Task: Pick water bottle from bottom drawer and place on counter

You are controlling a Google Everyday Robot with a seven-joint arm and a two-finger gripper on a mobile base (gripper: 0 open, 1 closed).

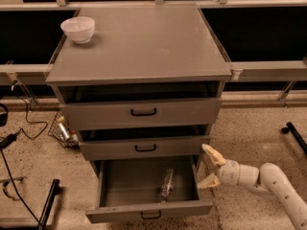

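Three grey drawers were seen stacked under the bench, and only the bottom drawer was pulled out, its deep box open to view from above. The water bottle was found lying on its side on that drawer's floor, set toward 3 o'clock from the floor's middle, with its length running roughly from 12 to 6 o'clock; which end carried the cap could not be told. The end effector was held outside the drawer, just beside its right wall and at about 3 o'clock from the bottle, with the wall between the two. Its two pale fingers were spread wide apart, the upper one angled toward 11 o'clock and the lower one toward 8 o'clock, and the bottle was not touched by either. The white arm was seen reaching in from 4 o'clock, low over the speckled floor. The top drawer and the middle drawer were each left slightly out, a dark gap being shown above each front. A white bowl was placed upright at the 10 o'clock corner of the bench. A small wire basket was noted on the floor at 9 o'clock of the cabinet, near the middle drawer's height.
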